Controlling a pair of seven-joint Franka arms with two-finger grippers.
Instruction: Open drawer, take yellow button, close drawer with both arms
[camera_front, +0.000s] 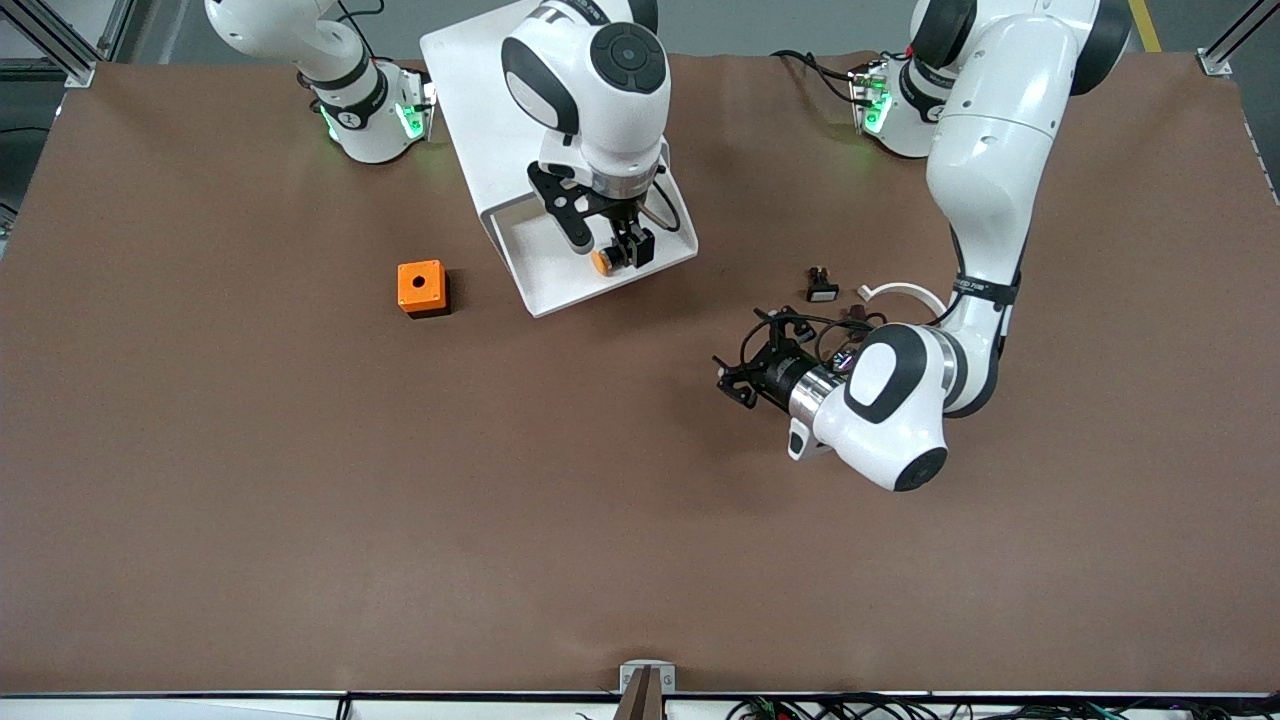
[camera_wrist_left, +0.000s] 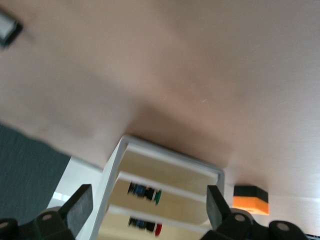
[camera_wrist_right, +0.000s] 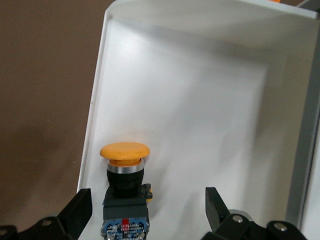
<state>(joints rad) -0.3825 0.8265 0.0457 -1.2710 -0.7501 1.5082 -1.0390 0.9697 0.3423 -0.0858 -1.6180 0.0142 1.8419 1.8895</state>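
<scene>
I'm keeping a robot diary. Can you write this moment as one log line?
drawer: open | button: in drawer, not gripped | right claw: open, over button | left claw: open, moving above table

Brown table (camera_front: 300, 520), white cabinet (camera_front: 470, 90), orange cube (camera_front: 421, 287), black switch (camera_front: 822, 288)

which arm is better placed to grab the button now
Right. The right gripper hangs open over the pulled-out drawer, its fingers on either side of the button. The left gripper is open too, away from the cabinet over bare table.
</scene>
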